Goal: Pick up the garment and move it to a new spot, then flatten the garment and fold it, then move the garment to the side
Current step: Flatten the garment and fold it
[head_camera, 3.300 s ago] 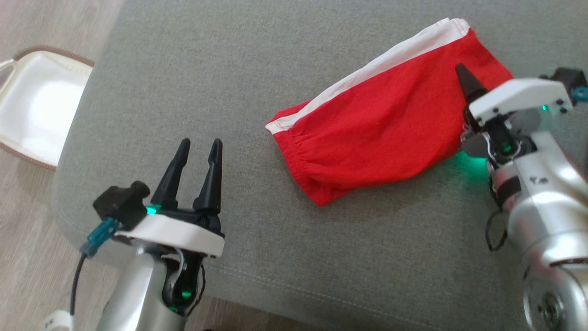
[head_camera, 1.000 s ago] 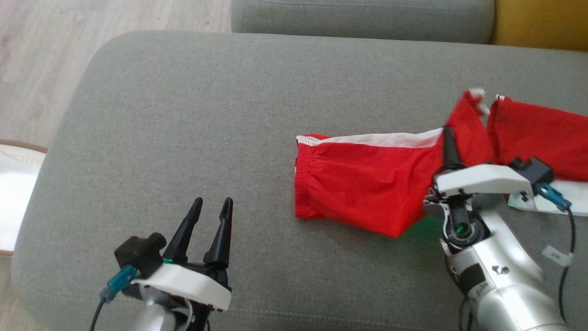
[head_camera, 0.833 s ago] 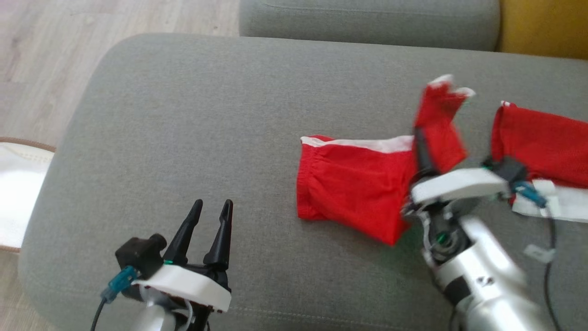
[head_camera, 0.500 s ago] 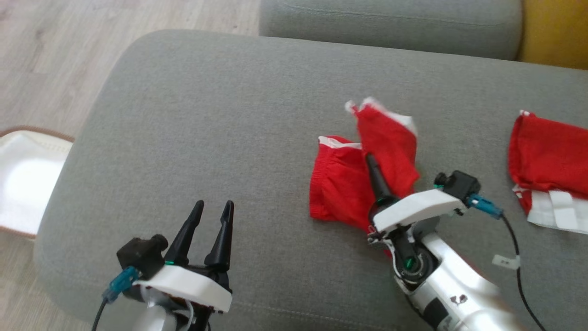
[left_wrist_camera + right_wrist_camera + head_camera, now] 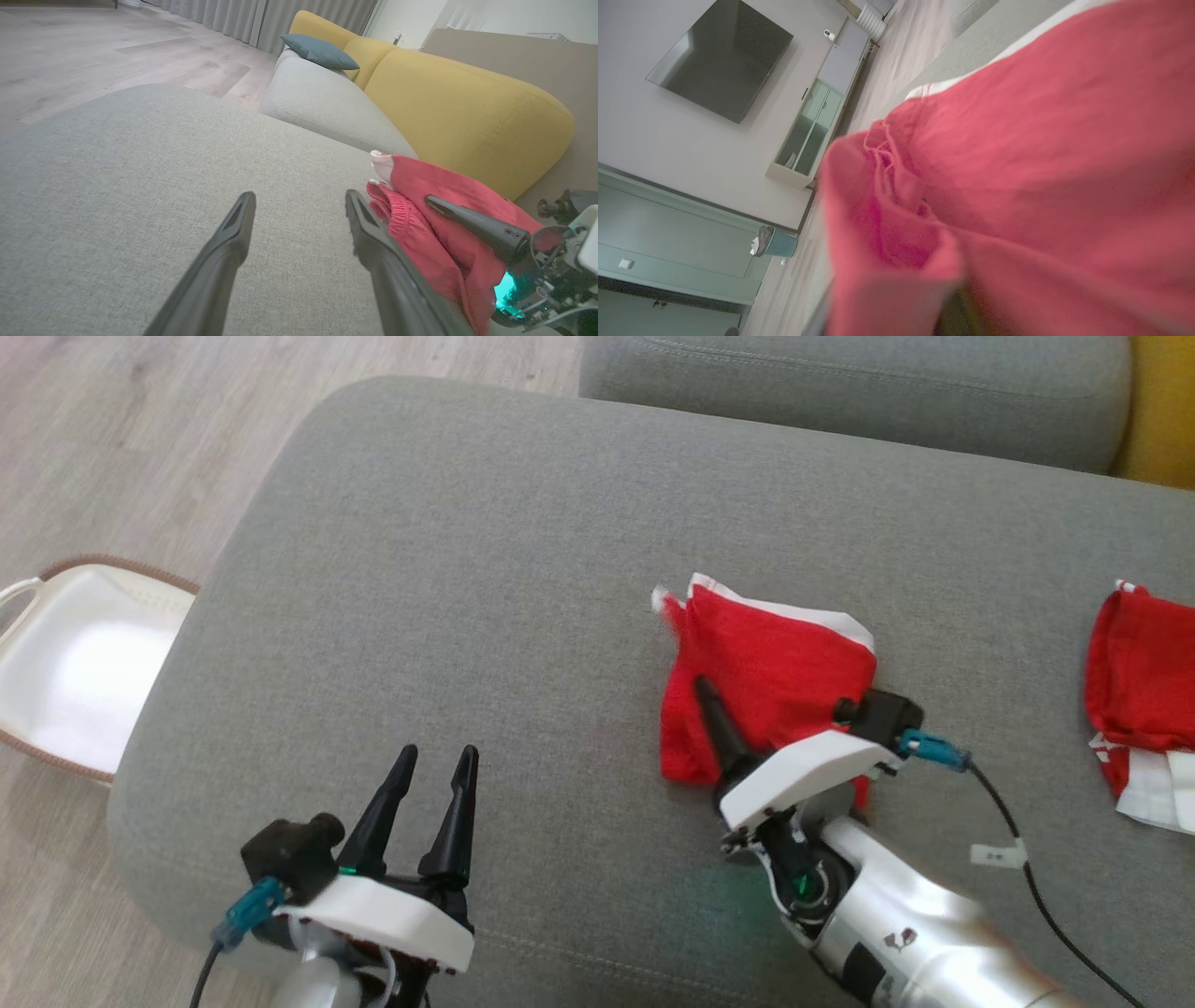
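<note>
The red garment (image 5: 775, 653) with a white side stripe lies doubled over in the middle of the grey cushion (image 5: 420, 569). My right gripper (image 5: 707, 698) is at its near edge. One dark finger lies on top of the cloth; the other is hidden by it. In the right wrist view the garment (image 5: 1041, 140) bunches close against the lens and hides the jaws. The left wrist view shows the garment (image 5: 420, 186) with the right gripper's finger (image 5: 467, 223) across it. My left gripper (image 5: 437, 761) stands open and empty at the cushion's front left, well apart from the garment.
Another red and white cloth (image 5: 1139, 681) lies at the cushion's right edge. A white basket (image 5: 75, 663) sits on the wooden floor to the left. A second grey cushion (image 5: 840, 373) and a yellow sofa back (image 5: 467, 107) lie behind.
My right gripper has swept left with the garment's right half, laying it over the left half. The head camera has shifted too. The left gripper has moved a little.
</note>
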